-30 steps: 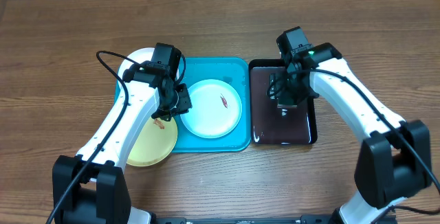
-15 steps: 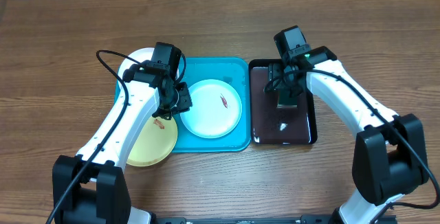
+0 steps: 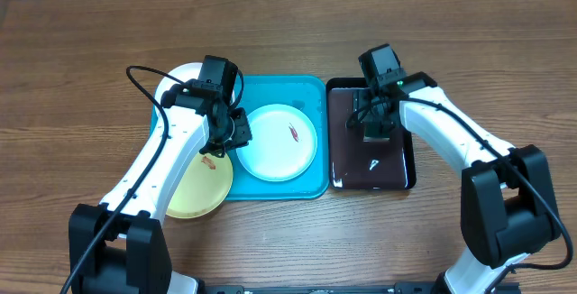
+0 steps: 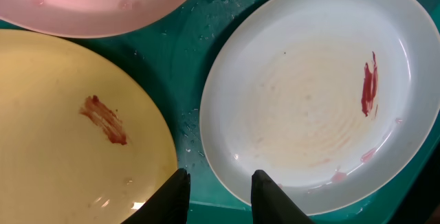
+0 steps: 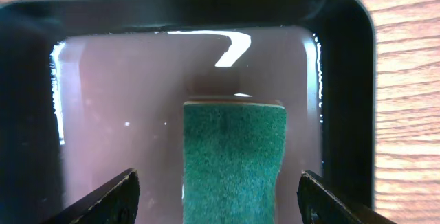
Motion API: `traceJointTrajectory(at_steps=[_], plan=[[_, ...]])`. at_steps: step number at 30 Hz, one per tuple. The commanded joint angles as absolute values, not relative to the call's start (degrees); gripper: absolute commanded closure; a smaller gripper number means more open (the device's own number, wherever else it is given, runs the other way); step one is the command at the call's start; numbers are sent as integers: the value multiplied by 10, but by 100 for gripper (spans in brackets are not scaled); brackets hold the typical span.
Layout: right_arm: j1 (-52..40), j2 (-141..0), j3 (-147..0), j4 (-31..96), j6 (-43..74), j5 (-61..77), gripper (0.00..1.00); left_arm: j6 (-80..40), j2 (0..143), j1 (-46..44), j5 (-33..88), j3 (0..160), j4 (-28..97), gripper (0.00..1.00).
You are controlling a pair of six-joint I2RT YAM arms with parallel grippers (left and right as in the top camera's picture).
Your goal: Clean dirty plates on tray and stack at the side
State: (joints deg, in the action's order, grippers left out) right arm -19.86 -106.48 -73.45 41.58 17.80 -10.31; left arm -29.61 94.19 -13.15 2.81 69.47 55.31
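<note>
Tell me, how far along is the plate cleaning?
Barely begun. Done: nothing visibly; the yellow-green plate and the mint plate on the turquoise tray both carry red smears. In hand: the right gripper is open around a green sponge in the black tray. Remaining: wiping and stacking.

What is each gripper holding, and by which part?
Nothing. The right gripper stands open around the green sponge without touching; the left gripper is open over the edge of the pale plate.
</note>
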Motion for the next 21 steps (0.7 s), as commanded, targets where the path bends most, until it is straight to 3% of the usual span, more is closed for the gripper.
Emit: traceJointTrajectory(at_steps=[1, 6, 21], plan=[[-193, -1067, -691, 374, 181, -111, 29, -298, 936, -135, 26, 696, 553, 68], [-193, -1067, -687, 365, 183, -111, 40, -298, 936, -135, 26, 696, 553, 68], [-193, -1054, -710, 384, 198, -109, 39, -298, 936, -135, 26, 696, 555, 71]])
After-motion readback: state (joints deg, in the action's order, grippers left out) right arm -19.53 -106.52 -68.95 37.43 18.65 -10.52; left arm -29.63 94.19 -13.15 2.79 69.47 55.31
